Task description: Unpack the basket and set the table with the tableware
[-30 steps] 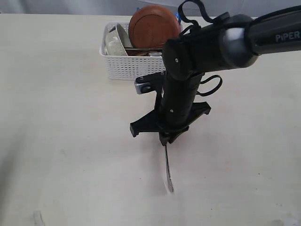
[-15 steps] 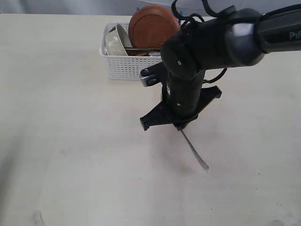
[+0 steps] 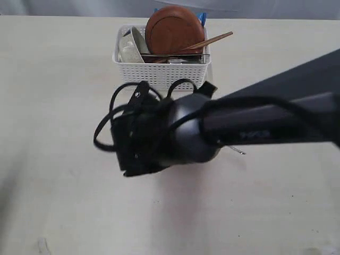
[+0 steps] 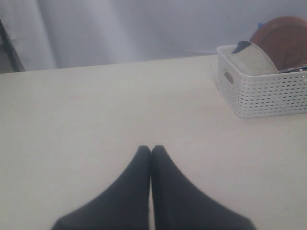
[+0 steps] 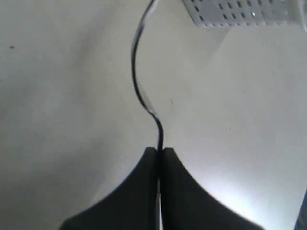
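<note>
Right end effector (image 5: 158,151), nearest in the wrist view: its two fingers are pressed together on the thin end of a steel utensil (image 5: 158,134). The utensil is seen edge-on, so knife or fork cannot be told. Gripping it at one end leaves its curved length free to be laid flat on the desk (image 3: 53,159). In the exterior view the right arm (image 3: 175,133) hides the grip, and only the utensil's tip (image 3: 238,151) shows past it, in front of the basket (image 3: 159,74). This is probably the placing step for this piece.

Left end effector (image 4: 151,151): fingers together and holding nothing, over bare desk well apart from the basket, probably parked to leave the working zone free.

Farthest, the basket holds the unpacked remainder: the brown plate (image 3: 172,29) on edge, the bowl (image 3: 130,45) beside it, and the chopsticks (image 3: 212,40) jutting over the rim.
</note>
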{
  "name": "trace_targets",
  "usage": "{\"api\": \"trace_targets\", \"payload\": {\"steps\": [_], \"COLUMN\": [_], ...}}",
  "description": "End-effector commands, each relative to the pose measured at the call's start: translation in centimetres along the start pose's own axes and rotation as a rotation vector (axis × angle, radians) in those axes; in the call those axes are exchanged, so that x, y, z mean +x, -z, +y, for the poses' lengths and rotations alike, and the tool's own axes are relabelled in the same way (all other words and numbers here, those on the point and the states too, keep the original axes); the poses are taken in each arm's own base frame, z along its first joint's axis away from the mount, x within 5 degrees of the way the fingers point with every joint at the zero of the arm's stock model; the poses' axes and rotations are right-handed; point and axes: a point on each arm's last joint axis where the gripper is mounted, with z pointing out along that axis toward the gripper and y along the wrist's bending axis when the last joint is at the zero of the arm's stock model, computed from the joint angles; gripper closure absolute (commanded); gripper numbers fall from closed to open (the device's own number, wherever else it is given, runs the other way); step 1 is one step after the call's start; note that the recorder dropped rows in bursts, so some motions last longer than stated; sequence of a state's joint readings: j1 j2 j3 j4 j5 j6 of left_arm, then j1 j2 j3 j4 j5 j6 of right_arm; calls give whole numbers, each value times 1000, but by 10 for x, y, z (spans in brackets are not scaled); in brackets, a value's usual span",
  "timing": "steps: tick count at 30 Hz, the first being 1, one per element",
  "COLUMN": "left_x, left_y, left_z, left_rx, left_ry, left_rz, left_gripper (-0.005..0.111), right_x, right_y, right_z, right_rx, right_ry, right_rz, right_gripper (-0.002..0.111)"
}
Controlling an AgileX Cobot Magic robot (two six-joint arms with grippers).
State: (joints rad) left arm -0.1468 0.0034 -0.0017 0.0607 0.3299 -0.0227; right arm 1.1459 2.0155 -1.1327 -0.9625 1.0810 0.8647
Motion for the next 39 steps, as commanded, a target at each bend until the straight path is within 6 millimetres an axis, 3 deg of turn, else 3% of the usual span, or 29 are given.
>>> {"api": "trace_targets", "payload": {"steps": [1,8,11,13,16,19,23,26,33,39], "left_x": [0,0,0,0,0,0,0,0,0,0], "left_y": [0,0,0,0,0,0,0,0,0,0], "left_z": [-1,-1,-1,-1,-1,-1,-1,-1,-1,-1], "left_rx": [8,8,8,8,8,8,8,8,8,8], "left_ry": [3,3,3,3,3,3,3,3,3,3], "left_rz": [-12,-12,-12,-12,-12,-12,-12,-12,-12,-12], "left_gripper": [107,107,107,107,107,107,107,107,107,107], "right_x": [1,5,6,6,8,9,8,4,6,5], "right_y": [-3,-7,-7,-7,-6,1,14,14,-38,-48], "right_z": [17,27,28,28,24,19,11,-8,-57,-57], "right_rx": [36,-114,-122,-126,-91,-121,-398,-565,-678,-785], "right_ry": [68,79,87,84,84,102,90,39,-106,57], "right_rz": [-9,43,49,53,87,146,194,159,189,98], "right_gripper": [109,105,85,65,52,55,58,58,58,58]}}
